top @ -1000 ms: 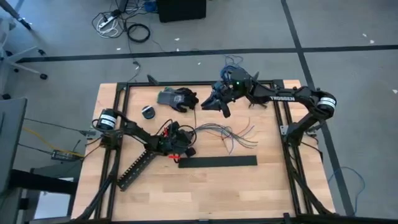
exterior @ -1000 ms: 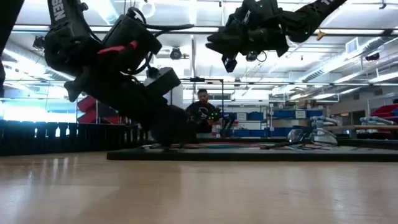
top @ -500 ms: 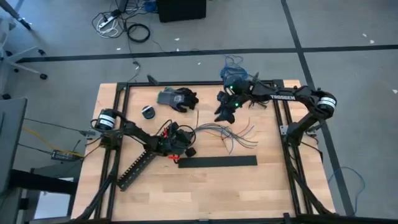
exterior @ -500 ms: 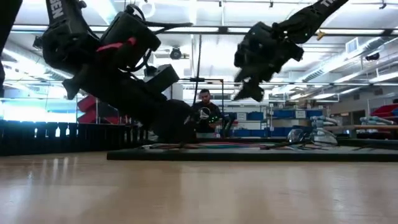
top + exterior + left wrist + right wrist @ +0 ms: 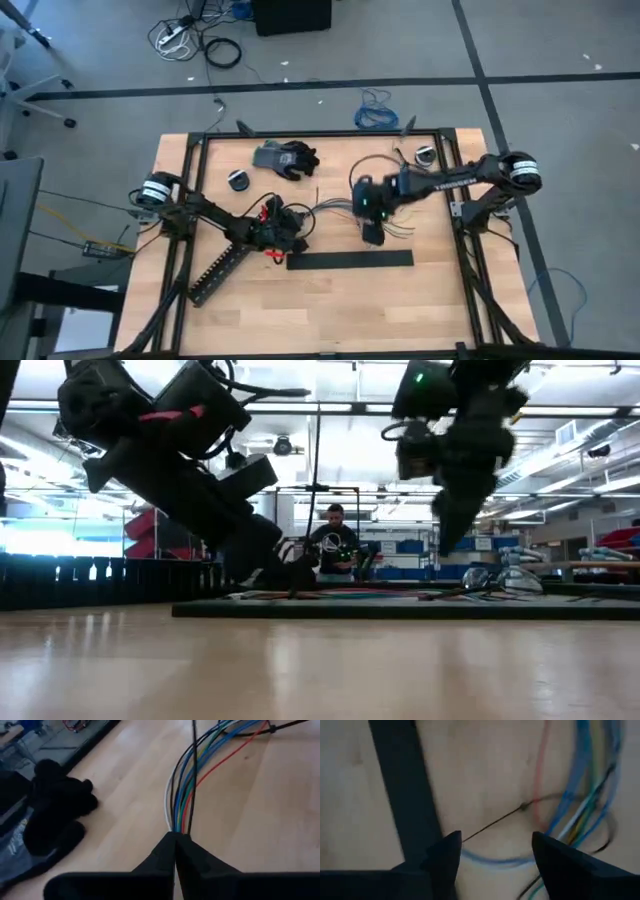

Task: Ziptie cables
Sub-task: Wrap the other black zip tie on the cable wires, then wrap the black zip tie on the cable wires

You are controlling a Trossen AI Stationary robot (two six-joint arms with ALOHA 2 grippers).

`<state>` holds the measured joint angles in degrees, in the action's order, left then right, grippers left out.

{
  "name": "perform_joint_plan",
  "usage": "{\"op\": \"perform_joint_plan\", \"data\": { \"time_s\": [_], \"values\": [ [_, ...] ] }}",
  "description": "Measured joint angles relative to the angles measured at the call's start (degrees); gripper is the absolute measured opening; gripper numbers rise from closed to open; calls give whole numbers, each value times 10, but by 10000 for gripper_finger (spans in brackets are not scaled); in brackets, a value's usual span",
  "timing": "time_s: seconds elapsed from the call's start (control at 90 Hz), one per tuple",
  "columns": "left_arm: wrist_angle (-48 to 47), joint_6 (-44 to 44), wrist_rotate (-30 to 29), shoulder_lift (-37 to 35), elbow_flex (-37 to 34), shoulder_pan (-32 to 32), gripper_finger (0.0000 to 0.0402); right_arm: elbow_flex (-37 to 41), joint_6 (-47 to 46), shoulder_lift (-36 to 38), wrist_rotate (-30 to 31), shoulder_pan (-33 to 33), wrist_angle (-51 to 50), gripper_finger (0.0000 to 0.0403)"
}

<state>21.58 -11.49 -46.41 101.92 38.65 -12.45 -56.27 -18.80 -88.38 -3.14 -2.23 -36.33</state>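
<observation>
L gripper [image 5: 176, 851] pinching loose bundle of thin coloured wires [image 5: 186, 795].
R gripper [image 5: 492, 851] spread, above wires' fanned ends, beside wide flat black bar [image 5: 350, 260].

Blue, green, white, red cables [image 5: 186, 795]

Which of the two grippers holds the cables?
The left gripper: it is closed on one end of the cables. The right gripper is open above the cables and holds nothing.
</observation>
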Motion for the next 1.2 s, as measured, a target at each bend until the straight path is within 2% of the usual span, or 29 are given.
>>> {"op": "perform_joint_plan", "data": {
  "time_s": [0.133, 0.344, 0.511, 0.722, 0.8, 0.978, 1.2],
  "values": [
    [-4, 6, 10, -14, 0, -6, 1, 0, -131, 0, 48, -66, 6, 228],
    [-41, 20, 11, -81, 0, -28, 1, 0, -331, -1, 222, -142, 5, 222],
    [-102, 23, 11, -126, 0, -38, 1, -1, -451, -10, 313, -190, 5, 223],
    [-132, 35, 22, -136, 0, -41, 1, -1, -429, -55, 315, -255, 10, 222],
    [-131, 39, 32, -136, 0, -41, 1, 0, -451, -77, 329, -272, 9, 223],
    [-130, 38, 41, -136, 0, -42, 1, 0, -526, -111, 346, -295, -7, 223],
    [-124, 38, 45, -136, 0, -42, 1, 0, -534, -117, 367, -300, -4, 201]
  ]
}}
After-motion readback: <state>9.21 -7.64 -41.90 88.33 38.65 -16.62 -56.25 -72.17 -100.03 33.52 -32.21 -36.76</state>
